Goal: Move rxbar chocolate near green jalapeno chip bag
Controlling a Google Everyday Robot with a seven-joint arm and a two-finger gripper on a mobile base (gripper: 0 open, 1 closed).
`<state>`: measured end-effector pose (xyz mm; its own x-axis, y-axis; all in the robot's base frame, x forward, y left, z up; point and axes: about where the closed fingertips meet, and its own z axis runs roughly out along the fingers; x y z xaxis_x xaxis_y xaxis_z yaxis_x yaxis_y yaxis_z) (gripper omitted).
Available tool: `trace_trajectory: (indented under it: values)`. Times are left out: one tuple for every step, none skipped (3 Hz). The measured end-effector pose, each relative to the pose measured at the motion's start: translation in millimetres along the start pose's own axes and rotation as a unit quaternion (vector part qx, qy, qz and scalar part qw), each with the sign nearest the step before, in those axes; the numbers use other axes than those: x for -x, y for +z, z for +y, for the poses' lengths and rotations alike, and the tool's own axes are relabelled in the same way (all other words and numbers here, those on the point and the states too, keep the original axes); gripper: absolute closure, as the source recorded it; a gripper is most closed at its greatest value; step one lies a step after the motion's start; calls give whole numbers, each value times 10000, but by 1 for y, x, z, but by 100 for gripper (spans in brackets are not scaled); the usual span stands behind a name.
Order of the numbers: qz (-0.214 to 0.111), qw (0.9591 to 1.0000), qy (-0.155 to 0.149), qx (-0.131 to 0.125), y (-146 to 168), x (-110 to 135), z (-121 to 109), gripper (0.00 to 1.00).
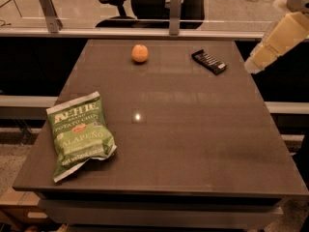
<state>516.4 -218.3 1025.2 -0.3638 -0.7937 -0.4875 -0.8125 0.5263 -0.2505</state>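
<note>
The rxbar chocolate (209, 62) is a small flat black bar with white lettering. It lies at the far right of the dark table (193, 144). The green jalapeno chip bag (79, 134) lies flat at the near left of the table, far from the bar. My gripper (254, 63) hangs on its cream-coloured arm (282, 35) above the table's right edge. It is just right of the bar, apart from it, and holds nothing that I can see.
A round orange fruit (140, 53) sits at the far middle of the table, left of the bar. A glass partition with metal posts (175, 6) runs behind the table, with office chairs (145, 1) beyond it.
</note>
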Motion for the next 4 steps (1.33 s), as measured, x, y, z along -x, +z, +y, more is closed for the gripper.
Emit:
trace_trajectory:
  values:
    - [153, 9986, 469, -195, -3, 10, -14, 0]
    - [614, 9938, 820, -426, 9, 11, -37, 0]
    - [1125, 9855, 1110, -612, 33, 9, -68, 0]
    - [1423, 9780, 1333, -737, 52, 7, -93, 0]
